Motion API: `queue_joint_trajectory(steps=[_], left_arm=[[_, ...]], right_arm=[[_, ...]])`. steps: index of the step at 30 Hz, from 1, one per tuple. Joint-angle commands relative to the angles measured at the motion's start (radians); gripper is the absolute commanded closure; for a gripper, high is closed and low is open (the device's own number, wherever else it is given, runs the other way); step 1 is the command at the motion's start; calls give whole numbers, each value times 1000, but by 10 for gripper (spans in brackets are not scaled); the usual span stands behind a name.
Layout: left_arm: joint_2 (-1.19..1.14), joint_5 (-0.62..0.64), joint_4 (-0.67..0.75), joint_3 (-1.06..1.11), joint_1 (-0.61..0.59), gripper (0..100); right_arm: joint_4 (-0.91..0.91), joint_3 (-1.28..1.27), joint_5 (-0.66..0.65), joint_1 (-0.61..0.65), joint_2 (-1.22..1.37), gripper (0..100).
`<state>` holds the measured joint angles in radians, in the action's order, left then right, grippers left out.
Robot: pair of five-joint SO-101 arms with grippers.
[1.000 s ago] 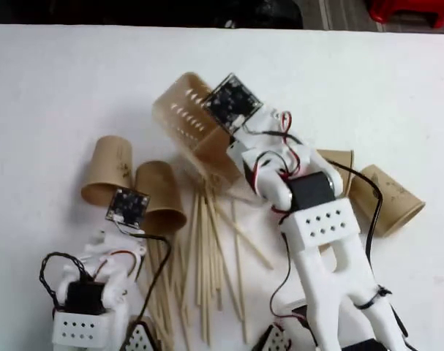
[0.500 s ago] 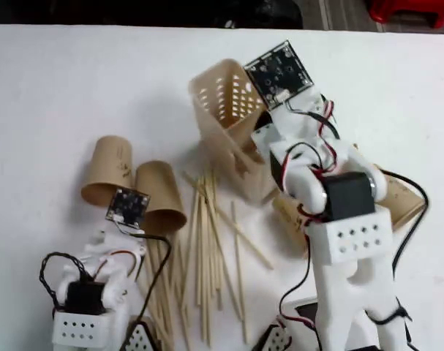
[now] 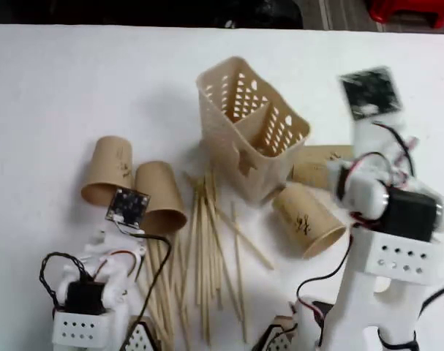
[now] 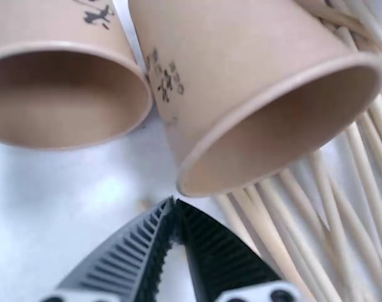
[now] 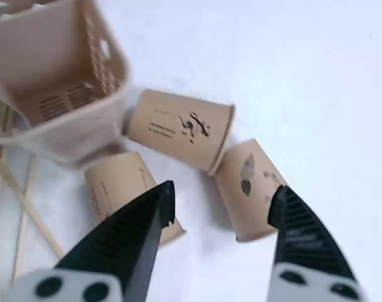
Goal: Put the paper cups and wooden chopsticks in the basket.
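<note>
The beige slotted basket (image 3: 251, 128) (image 5: 52, 82) stands upright mid-table with nothing inside that I can see. Two paper cups (image 3: 108, 172) (image 3: 160, 196) lie on their sides to its left, their mouths facing my left gripper (image 4: 177, 204), which is shut and empty just in front of the nearer cup (image 4: 253, 82). Wooden chopsticks (image 3: 207, 256) (image 4: 342, 189) lie scattered beside it. My right gripper (image 5: 225, 192) hangs open above the table, over three lying cups (image 5: 178, 129) (image 5: 250, 189) (image 5: 124, 189) right of the basket.
The right arm (image 3: 386, 219) stands tall at the right, its camera board (image 3: 368, 91) near the basket's height. The left arm (image 3: 86, 292) sits low at the front left. White table (image 3: 75, 80) stretches free at the far left and back.
The right arm tipped the basket from lying to upright, let it go and swung away to the right. The cups on the right stayed where they were. The left arm stayed still.
</note>
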<state>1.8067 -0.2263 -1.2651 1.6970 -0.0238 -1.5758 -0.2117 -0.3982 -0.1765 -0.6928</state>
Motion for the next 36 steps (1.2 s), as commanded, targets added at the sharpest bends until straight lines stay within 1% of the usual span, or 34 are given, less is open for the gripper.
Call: queue_joint_trajectory(steps=[1,4,8,10,13,20,24,32,36], left_arm=[[10,-9,11,-5,-5,976],[10,-9,11,-5,-5,976],[10,-9,11,-5,-5,976],[10,-9,11,-5,-5,976],[10,-9,11,-5,-5,976],[10,-9,11,-5,-5,976],[10,-9,11,-5,-5,976],[10,-9,11,-5,-5,976],[10,-9,11,-5,-7,976]], right_arm=[[-8,-69,15,-134,-27,748],[31,-167,17,-232,-27,752],[156,-299,17,-348,-22,795],[236,-374,17,-390,-19,801],[357,-483,17,-423,-19,801],[670,-740,23,-421,-18,803],[794,-809,101,-420,-18,804],[906,-905,118,-344,-18,808],[923,-907,110,-338,-18,906]])
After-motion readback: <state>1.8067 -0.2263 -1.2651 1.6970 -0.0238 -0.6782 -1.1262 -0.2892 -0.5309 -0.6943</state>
